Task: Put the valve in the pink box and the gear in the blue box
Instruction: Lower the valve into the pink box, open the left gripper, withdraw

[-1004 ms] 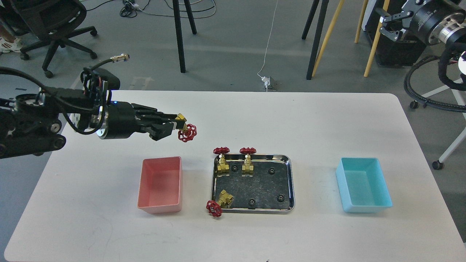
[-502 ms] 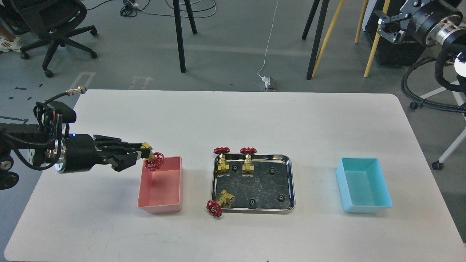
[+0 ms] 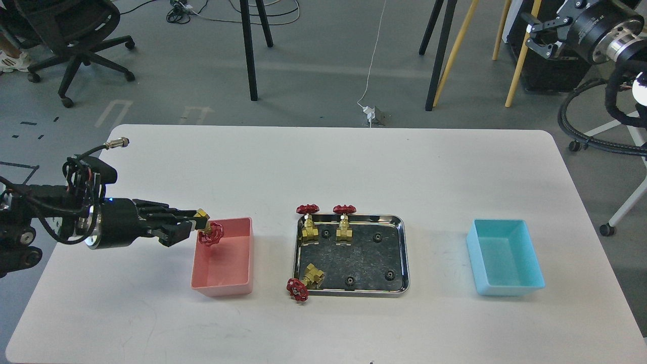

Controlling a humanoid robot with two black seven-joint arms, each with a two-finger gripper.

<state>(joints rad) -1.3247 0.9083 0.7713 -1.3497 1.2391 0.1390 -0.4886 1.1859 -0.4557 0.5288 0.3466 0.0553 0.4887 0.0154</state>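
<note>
My left gripper (image 3: 194,222) is shut on a brass valve with a red handwheel (image 3: 211,233) and holds it over the far left corner of the pink box (image 3: 223,283). Three more valves are at the steel tray (image 3: 402,253): two upright at its far left (image 3: 308,225) (image 3: 344,224), one lying at its near left corner (image 3: 305,282). Several small black gears (image 3: 376,237) lie in the tray. The blue box (image 3: 505,255) stands empty at the right. My right gripper (image 3: 537,36) is raised far off the table at the top right; its fingers look spread.
The white table (image 3: 323,167) holds the boxes and tray in a row. Beyond it on the floor are an office chair (image 3: 76,35), tripod legs (image 3: 250,50), wooden legs and cables.
My left gripper has carried the valve down and to the left, from above the table behind the pink box to just over the box's far left corner. The right arm has barely moved.
</note>
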